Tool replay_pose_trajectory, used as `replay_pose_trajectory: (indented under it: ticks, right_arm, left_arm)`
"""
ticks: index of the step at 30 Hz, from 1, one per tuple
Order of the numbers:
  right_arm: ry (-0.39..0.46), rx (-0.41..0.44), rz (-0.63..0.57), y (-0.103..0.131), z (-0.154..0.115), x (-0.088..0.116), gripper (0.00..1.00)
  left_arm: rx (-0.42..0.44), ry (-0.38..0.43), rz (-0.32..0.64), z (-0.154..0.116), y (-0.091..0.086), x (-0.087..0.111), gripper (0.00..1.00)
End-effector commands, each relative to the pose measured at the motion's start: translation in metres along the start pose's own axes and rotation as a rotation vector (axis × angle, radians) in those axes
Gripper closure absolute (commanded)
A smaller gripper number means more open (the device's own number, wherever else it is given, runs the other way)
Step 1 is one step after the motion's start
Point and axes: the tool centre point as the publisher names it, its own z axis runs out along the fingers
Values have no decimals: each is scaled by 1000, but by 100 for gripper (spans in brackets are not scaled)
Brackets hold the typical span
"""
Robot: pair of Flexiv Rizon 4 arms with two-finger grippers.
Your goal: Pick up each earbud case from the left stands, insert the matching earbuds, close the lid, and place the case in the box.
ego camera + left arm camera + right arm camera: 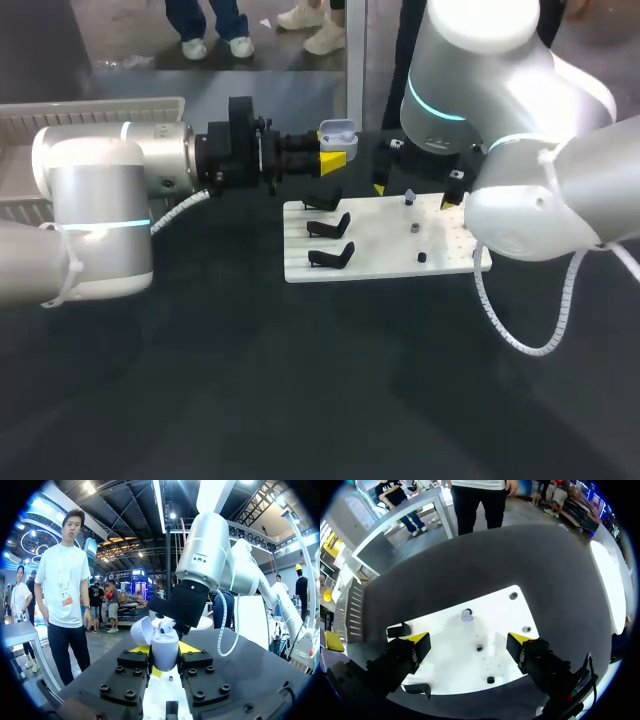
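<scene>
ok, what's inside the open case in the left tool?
One white earbud shows at the mouth of the case, with the lid flipped back. The case wall hides everything lower down, so a second bud can't be confirmed.

The case is plain white with a faint lilac tinge, and the left gripper and right gripper are both black with bright yellow tips. The board is white, carrying black stands and a few dark pegs, on a charcoal table. The left arm and right arm are silver-grey, each with a glowing cyan ring.
</scene>
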Motion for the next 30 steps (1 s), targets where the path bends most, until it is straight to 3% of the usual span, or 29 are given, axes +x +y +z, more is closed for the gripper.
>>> replay_pose_trajectory:
  ticks: [1,9,12,17,19,20,21,30]
  right_arm:
    - [43,-1,2,7,16,-10,0]
    - [58,-3,2,10,27,-12,2]
    - [62,-10,6,10,29,-11,17]
    - [65,-12,9,7,32,-12,22]
    - [65,-11,11,7,33,-12,31]
    - [66,-11,14,6,34,-12,45]
    - [67,-11,17,6,34,-12,51]
    - [71,-2,26,4,36,-12,56]
  left_arm:
    - [-6,-3,4,0,-1,1,100]
    - [-6,-3,4,0,-1,1,100]
    - [-6,-3,4,0,-1,1,100]
    - [-6,-3,4,0,-1,1,100]
    - [-6,-3,4,0,-1,1,100]
    - [-6,-3,4,0,-1,1,100]
    - [-6,-3,4,0,-1,1,100]
    - [-6,-3,4,0,-1,1,100]
